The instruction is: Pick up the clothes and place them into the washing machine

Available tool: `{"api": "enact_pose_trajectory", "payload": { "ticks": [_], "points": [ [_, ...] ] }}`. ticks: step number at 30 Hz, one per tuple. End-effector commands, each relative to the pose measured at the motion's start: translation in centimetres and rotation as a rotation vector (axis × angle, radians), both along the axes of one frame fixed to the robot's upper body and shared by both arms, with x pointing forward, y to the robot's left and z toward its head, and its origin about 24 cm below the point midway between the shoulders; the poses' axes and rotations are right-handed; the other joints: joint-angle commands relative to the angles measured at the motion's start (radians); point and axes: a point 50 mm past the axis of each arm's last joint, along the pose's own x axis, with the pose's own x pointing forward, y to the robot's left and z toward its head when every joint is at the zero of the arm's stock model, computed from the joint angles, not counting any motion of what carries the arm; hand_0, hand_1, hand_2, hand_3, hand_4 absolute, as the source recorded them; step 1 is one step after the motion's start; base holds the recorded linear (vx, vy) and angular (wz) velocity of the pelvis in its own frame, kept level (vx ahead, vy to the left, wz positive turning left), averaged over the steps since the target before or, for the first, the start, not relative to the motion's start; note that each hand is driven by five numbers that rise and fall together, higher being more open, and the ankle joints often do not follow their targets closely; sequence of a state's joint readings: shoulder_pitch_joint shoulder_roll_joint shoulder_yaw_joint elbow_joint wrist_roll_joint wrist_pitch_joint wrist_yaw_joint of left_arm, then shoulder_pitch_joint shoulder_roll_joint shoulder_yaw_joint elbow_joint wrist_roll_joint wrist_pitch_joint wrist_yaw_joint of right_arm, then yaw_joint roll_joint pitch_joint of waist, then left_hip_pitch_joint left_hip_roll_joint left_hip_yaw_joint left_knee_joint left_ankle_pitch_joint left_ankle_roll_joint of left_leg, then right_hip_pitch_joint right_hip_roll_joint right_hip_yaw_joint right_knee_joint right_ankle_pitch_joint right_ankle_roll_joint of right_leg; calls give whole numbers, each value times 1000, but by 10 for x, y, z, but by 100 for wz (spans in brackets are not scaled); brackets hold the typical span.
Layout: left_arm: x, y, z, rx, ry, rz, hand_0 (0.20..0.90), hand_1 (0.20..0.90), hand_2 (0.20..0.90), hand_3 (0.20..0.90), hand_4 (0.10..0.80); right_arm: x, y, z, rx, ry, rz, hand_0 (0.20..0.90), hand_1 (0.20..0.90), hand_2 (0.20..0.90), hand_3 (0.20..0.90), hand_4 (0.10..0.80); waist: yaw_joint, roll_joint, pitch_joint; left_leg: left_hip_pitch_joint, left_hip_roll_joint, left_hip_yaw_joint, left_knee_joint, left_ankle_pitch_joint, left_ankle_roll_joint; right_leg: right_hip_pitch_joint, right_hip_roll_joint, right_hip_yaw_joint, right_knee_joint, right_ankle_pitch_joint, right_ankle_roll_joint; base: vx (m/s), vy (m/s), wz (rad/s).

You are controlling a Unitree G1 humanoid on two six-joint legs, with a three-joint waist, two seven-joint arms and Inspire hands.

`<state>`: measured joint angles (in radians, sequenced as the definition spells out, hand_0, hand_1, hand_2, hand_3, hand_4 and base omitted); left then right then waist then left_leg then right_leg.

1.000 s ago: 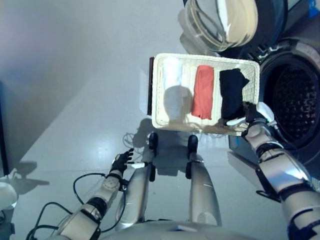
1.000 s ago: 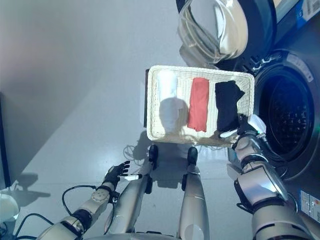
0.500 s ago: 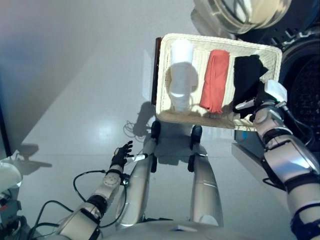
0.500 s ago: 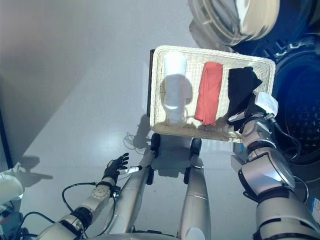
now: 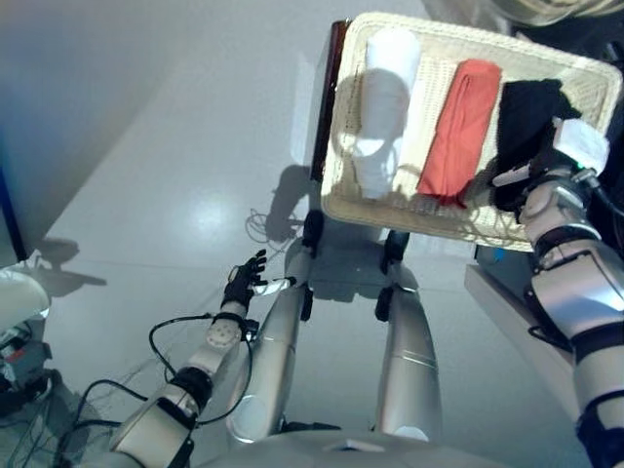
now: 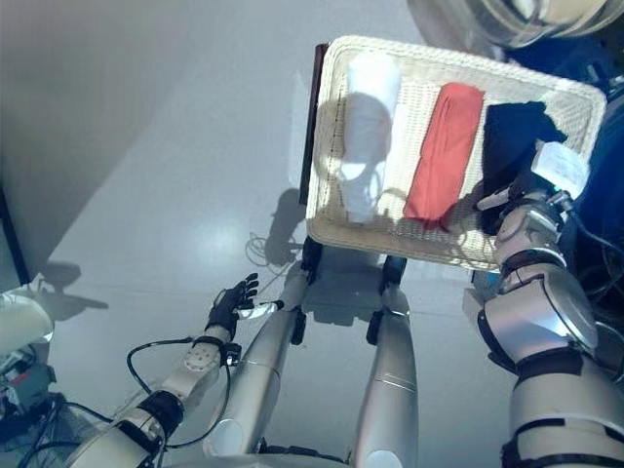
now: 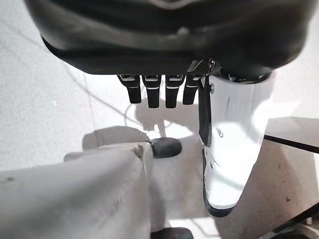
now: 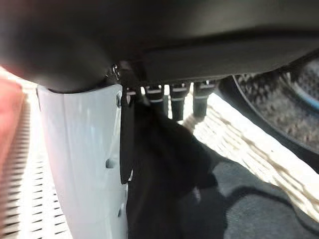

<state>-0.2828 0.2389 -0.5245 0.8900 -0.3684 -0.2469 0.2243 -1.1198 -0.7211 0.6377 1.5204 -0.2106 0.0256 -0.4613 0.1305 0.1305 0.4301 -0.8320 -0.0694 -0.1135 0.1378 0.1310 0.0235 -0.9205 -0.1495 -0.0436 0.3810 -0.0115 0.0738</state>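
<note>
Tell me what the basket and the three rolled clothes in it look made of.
The basket looks like cream woven wicker or plastic: a lattice weave shows on its rim. The white roll, red roll and black garment look like soft matte fabric, creased, exact fibre unclear.

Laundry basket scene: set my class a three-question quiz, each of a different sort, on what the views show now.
1. True or false: the white woven laundry basket holds three garments.
2. Which garment is the right robot hand at? A white rolled cloth B red folded cloth C black cloth
3. Fill in: the left robot hand holds ____.

Key: 1 true; 2 C; 3 nothing.
</note>
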Motion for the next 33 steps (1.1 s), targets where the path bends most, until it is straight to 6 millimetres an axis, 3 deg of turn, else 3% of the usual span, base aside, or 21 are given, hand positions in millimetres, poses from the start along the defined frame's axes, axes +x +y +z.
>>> {"api": "enact_pose_trajectory", "payload": {
  "ticks": [1,8,24,33],
  "points": [
    [-13,17,-5,11,5,73,900,900,900,900,800,-4,-16,40,-167,-19,-10,200,200,200,200,300,9,38,5,-75,-29,-5,119,-68,-62,51,13,-20,-52,32,-21,-12,31,-2],
    [-16,22,-11,19,36,117,900,900,900,900,800,14,14,42,-146,-65,71,200,200,200,200,300,-6,39,13,-85,-27,5,132,-70,-63,38,16,-9,-52,44,-18,-13,19,-7],
    [-26,30,-24,80,106,121,900,900,900,900,800,17,21,24,-32,-93,100,200,200,200,200,300,-25,29,9,-39,-21,22,130,-68,-65,87,19,-7,-81,69,-12,-3,-2,-2],
    [-37,39,-31,108,138,144,900,900,900,900,800,6,18,-8,365,-348,62,200,200,200,200,300,-53,-15,-33,116,-5,32,57,-60,-69,270,19,-20,-202,109,4,23,-17,-5]
  ]
}}
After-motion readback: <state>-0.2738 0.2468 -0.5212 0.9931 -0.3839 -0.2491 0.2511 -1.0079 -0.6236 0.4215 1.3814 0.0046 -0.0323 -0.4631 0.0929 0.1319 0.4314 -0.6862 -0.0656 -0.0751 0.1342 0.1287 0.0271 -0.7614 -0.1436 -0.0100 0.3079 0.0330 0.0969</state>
